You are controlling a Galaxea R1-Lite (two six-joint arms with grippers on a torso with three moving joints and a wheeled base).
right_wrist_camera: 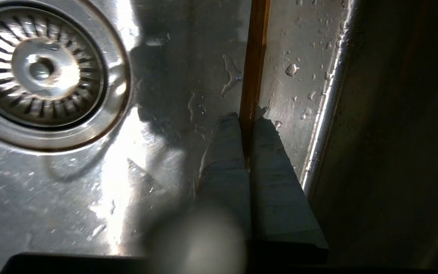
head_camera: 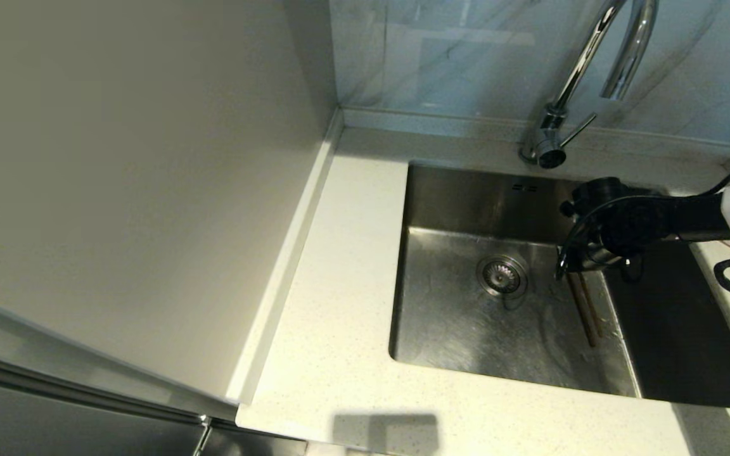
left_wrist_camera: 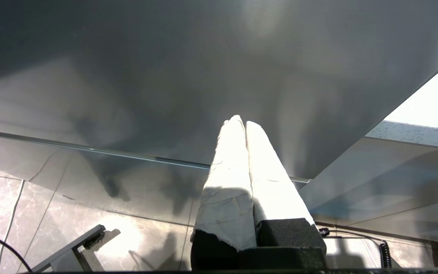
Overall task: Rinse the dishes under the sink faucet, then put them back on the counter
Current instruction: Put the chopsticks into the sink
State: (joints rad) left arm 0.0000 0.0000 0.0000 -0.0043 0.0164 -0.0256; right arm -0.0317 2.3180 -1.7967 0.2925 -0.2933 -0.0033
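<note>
- Chopsticks [head_camera: 585, 308] lie on the floor of the sink [head_camera: 460, 316], just beside the sink's right-hand wall and to the right of the drain strainer [head_camera: 502, 276]; their long axis runs from the sink's back towards its front edge.
- Right gripper [right_wrist_camera: 246, 142] is down inside the sink over the chopsticks' rear end, its padded fingers [right_wrist_camera: 224, 152] pinched narrow on a brown stick that runs straight out ahead of the fingertips, in line with them.
- Whether both sticks sit in that pinch cannot be told from the right wrist view, which shows one brown shaft only.
- Faucet [head_camera: 593, 69] stands on the counter [head_camera: 339, 304] behind the sink, its spout arching above the gripper; a lift towards the spout looks like the move this grip sets up.
- Risk, as a judgement: a thin stick held near one end may swing or slip on the wet steel.
- Left gripper [left_wrist_camera: 245, 129] is parked away from the sink, beside a dark cabinet panel [left_wrist_camera: 165, 76], fingers pressed together on nothing.
- No bowls are visible in any view.
</note>
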